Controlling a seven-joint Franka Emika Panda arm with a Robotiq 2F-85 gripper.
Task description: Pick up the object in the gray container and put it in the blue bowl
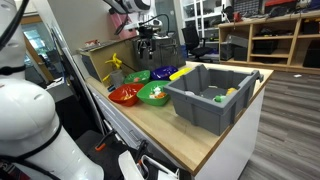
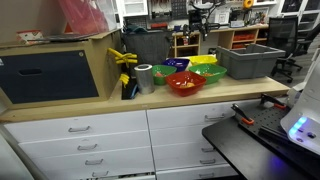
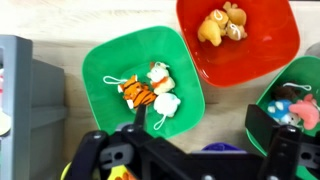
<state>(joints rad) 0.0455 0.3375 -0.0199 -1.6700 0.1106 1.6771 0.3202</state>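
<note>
Above the bowls (image 1: 140, 88), the gripper (image 1: 148, 47) hung with its jaws spread wide and empty. The yellowish object (image 1: 228, 93) lay inside the gray container (image 1: 200, 112), well apart from the gripper. The blue bowl (image 2: 178, 64) sat near that container.

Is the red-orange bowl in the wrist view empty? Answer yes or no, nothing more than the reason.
No, a small tan plush toy lies inside the red-orange bowl.

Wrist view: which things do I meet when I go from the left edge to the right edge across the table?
gray container → green bowl holding a tiger toy → red bowl → second green bowl at the right edge
</note>
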